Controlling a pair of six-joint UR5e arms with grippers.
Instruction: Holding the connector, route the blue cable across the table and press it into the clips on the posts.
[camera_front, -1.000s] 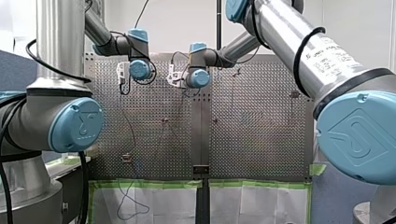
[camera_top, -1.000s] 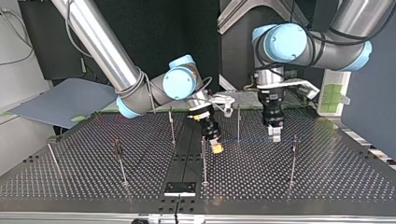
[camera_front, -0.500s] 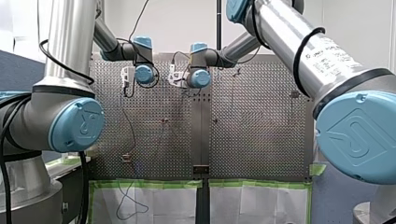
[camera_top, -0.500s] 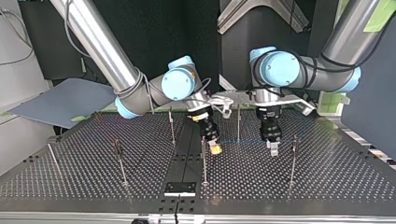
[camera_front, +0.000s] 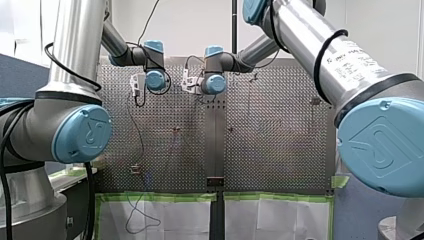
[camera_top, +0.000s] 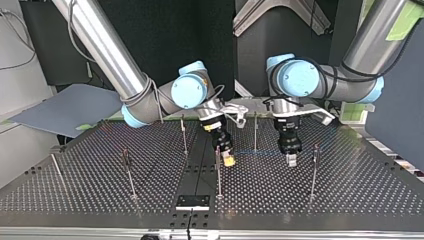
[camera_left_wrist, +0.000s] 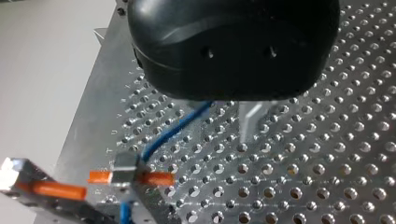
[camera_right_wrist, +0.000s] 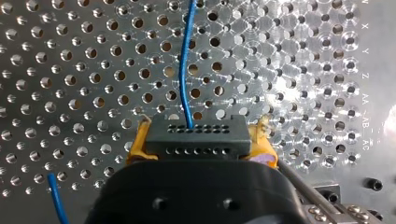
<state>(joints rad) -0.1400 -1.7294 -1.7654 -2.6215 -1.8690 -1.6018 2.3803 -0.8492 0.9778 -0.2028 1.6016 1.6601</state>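
My right gripper is shut with its yellow pads on a black connector. The blue cable leaves the connector's face and runs ahead over the perforated table. In the top view this gripper hangs low beside a post, and the blue cable stretches level from it to a clip. In the left wrist view the blue cable comes out from under the black gripper body and runs down to a clip with orange parts.
Thin posts stand over the table: one behind the cable, one at the top view's right, others at its left. In the front view a slack cable loop lies on white paper at the near edge.
My left arm has swung toward the top view's left and its gripper has come lower and nearer, down to the cable's height. My right gripper with the connector has shifted only slightly.
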